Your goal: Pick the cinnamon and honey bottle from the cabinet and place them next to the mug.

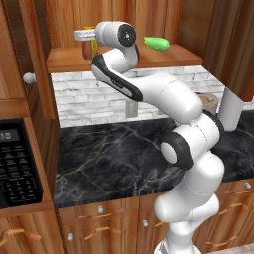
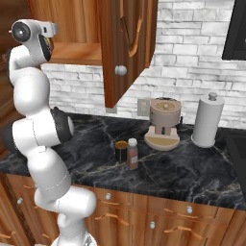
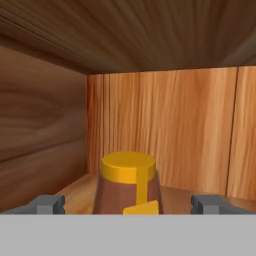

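One bottle remains on the shelf of the cabinet (image 1: 124, 60): the honey bottle (image 3: 128, 182), short, amber-brown, with a yellow cap, standing upright near the left inner wall and well forward of the back panel. In the hand view it sits centred between the two finger tips of the gripper (image 3: 128, 204), whose jaws stand wide apart, one on either side of the bottle and neither touching it. In the left base view the bottle (image 1: 90, 48) is partly hidden behind the hand.

Handling, as a judgement: the bottle looks rigid and smooth-sided, probably light to moderate in weight, and squat enough to stay upright if taken squarely. The broad body below the cap offers the best hold; the cap itself is narrower and could slip, and a yellow label or drip runs down the front.

The cinnamon (image 2: 132, 153) already stands on the dark marble counter (image 2: 202, 173), just beside the mug (image 2: 121, 151), so the first half of the task appears done.

Surroundings: a green object (image 1: 157, 43) lies on the same shelf to the right, well apart from the bottle. The open cabinet door (image 2: 126, 48) hangs between shelf and counter target; withdrawal probably has to clear it. A beige round appliance (image 2: 164, 123) and a paper towel roll (image 2: 207, 120) stand behind the mug, away from the free space beside it.
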